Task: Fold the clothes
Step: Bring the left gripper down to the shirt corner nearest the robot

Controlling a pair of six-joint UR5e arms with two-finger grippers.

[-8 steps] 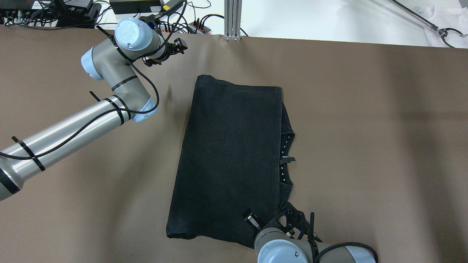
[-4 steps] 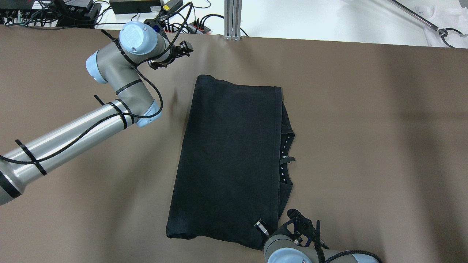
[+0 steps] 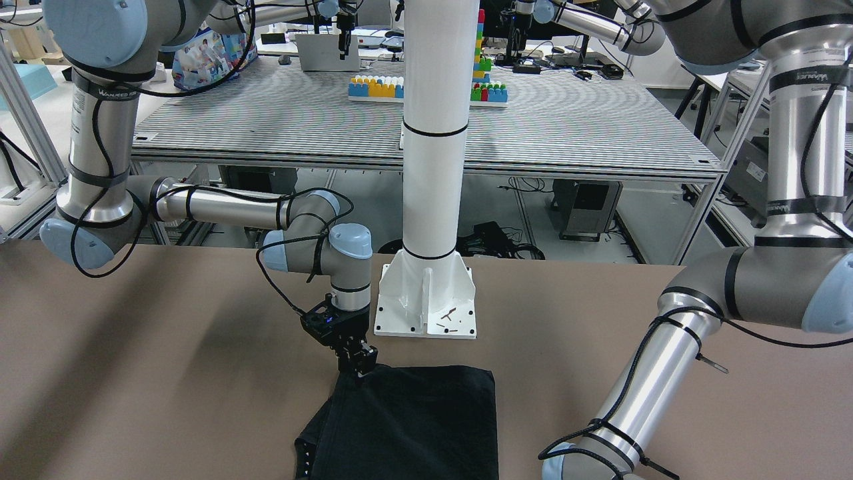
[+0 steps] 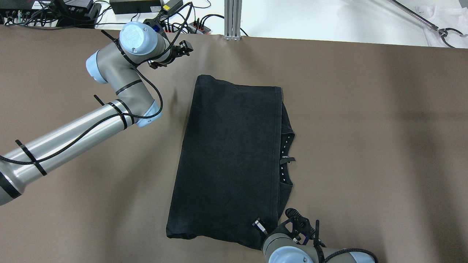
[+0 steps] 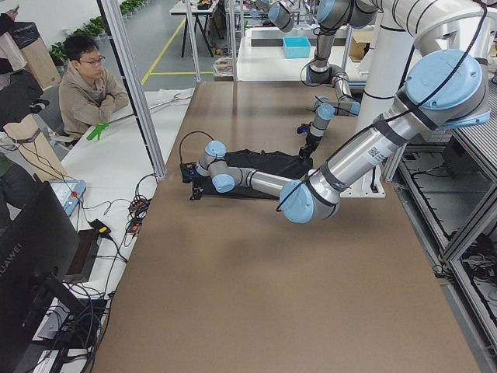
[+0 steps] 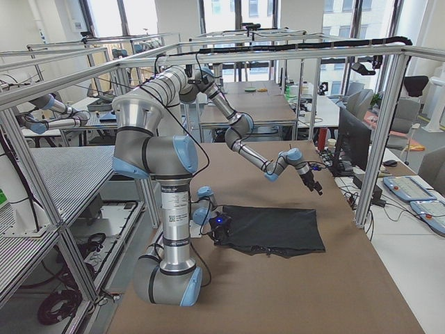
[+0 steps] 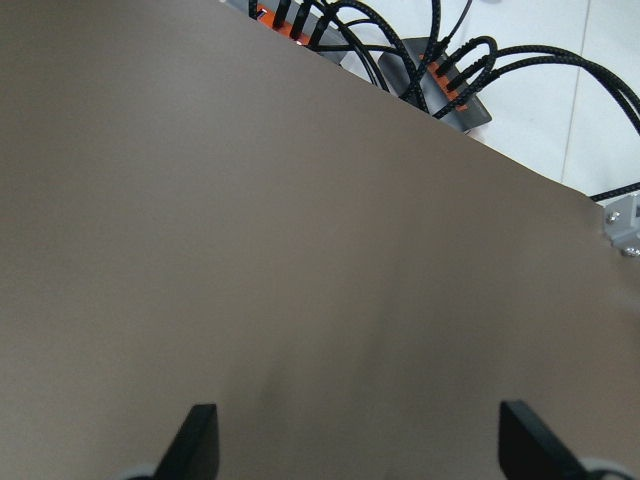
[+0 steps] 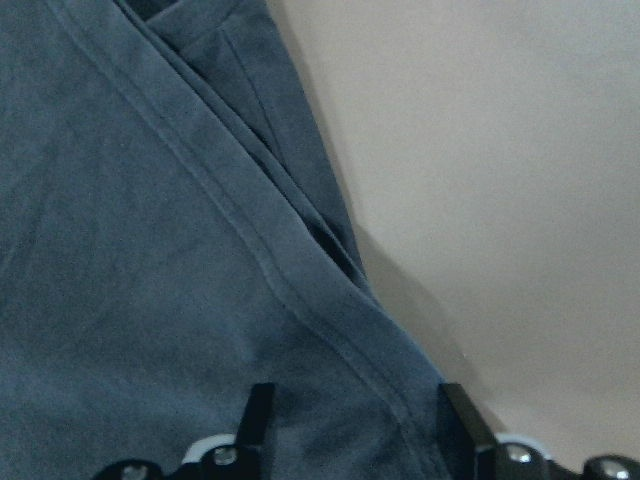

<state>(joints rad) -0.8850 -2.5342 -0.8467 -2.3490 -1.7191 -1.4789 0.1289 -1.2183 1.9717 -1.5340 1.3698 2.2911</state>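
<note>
The black cloth [image 4: 230, 157] lies folded flat mid-table, long side running away from me, with a collar edge showing along its right side. It also shows in the front view [image 3: 413, 427] and the right wrist view [image 8: 150, 250]. My right gripper [image 4: 265, 228] stands at the cloth's near right corner [image 3: 358, 363]. It is open, and its fingers [image 8: 255, 420] straddle the hem there. My left gripper [image 4: 185, 47] is open and empty over bare table near the far edge, left of the cloth's far left corner. Its fingertips [image 7: 200, 440] are wide apart.
A power strip with cables [image 7: 440, 90] lies just past the far table edge by the left gripper. An aluminium post [image 4: 232, 18] stands there too. The white pillar's base plate [image 3: 426, 300] sits behind the cloth. A seated person [image 5: 89, 85] is beyond the table.
My right gripper has moved down at the cloth's near right corner. My left arm has shifted a little to the right. The cloth lies as before.
</note>
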